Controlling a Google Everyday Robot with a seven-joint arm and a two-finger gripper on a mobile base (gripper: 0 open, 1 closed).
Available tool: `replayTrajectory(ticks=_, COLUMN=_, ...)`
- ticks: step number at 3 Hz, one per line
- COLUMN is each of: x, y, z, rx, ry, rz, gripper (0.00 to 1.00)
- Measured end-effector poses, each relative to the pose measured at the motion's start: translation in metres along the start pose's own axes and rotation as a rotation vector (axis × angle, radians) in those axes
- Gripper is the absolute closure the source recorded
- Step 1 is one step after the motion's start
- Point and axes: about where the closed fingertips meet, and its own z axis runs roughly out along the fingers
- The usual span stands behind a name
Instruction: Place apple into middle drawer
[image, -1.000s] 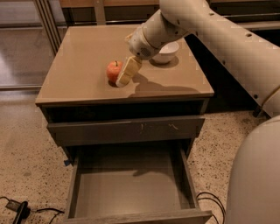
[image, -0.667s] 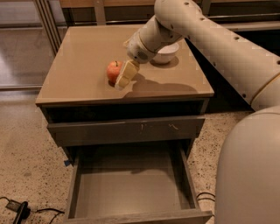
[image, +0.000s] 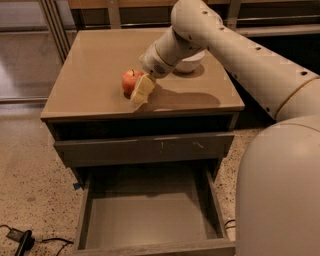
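Observation:
The apple (image: 130, 81), small and red-orange, sits on the brown cabinet top (image: 95, 75), left of its middle near the front. My gripper (image: 141, 91) is right against the apple's right front side, low over the top. The arm reaches down to it from the upper right. The middle drawer (image: 150, 220) is pulled out wide at the bottom of the view, and its smooth grey floor holds nothing.
A white bowl (image: 192, 63) stands on the cabinet top behind the arm, partly hidden by it. A shut grey drawer front with pale scratches (image: 145, 149) sits above the open drawer. A black cable and plug (image: 20, 238) lie on the speckled floor at the lower left.
The arm's upper links have swung a little closer to the camera. The gripper has come down a little, and the apple stays in about the same place.

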Motion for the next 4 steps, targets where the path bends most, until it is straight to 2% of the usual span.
replayTrajectory(ticks=1, x=0.0001, y=0.0, z=0.0003, rx=0.0, ry=0.0, rz=0.0, gripper=0.18)
replayTrajectory(ticks=4, x=0.0001, y=0.0001, z=0.0004, rx=-0.001, ry=0.0, rz=0.0, gripper=0.87)
